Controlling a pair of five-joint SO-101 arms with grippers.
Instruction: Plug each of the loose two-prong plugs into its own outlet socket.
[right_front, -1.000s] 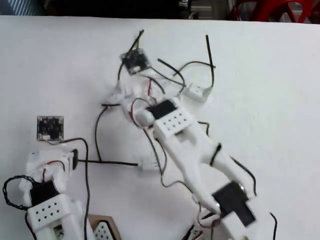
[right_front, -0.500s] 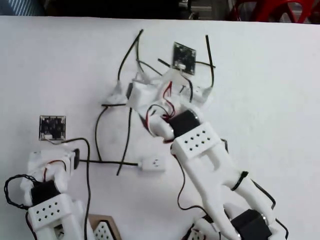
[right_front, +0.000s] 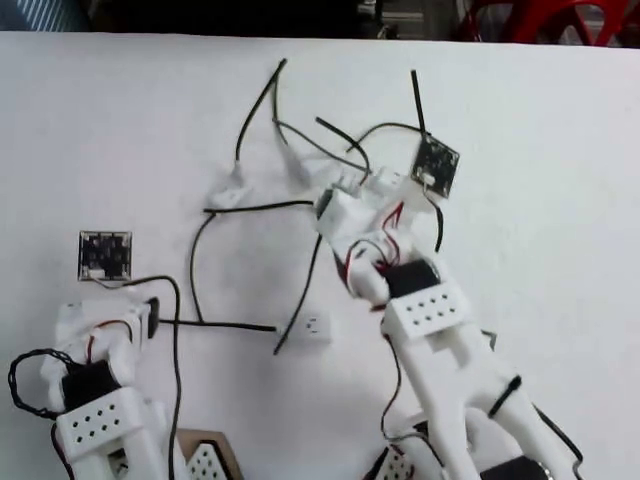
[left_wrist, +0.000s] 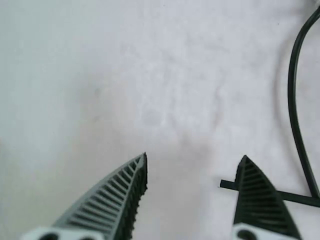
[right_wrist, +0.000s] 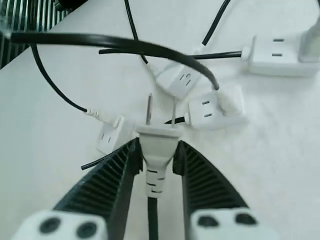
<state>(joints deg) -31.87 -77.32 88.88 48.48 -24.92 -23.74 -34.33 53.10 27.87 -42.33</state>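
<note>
The right gripper (right_wrist: 157, 145) swung rightward, clamping the plug (right_wrist: 154, 165) (prongs (right_wrist: 149, 109) pointing away from it).

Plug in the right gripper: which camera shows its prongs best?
Right wrist view: the plug sits clamped in the right gripper, both prongs clear. In the high view the arm covers it; the left wrist view faces bare table and cord.

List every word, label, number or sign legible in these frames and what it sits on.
None can be read. The white two-prong plug in the right gripper and the white outlet socket past its prongs show no print; any moulded marks are too small.
</note>
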